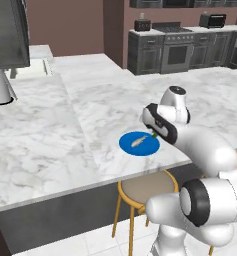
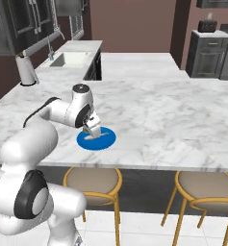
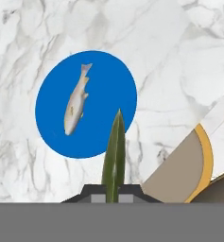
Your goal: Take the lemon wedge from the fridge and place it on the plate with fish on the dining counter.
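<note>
Nearby, a round stool (image 1: 147,189) stands under the dining counter (image 1: 50,145) edge beside the plate (image 1: 139,143). Nothing lies between the gripper (image 2: 90,129) and the fish (image 3: 76,99). From the hand view, the lemon wedge (image 3: 114,156) shows pinched between the fingertips, above the plate's rim.

You see dark grey cabinets with a steel stove (image 1: 177,50) against the brown-mauve wall (image 1: 70,22), and round yellow-legged stools (image 2: 94,182) on white floor tiles (image 1: 90,245).
</note>
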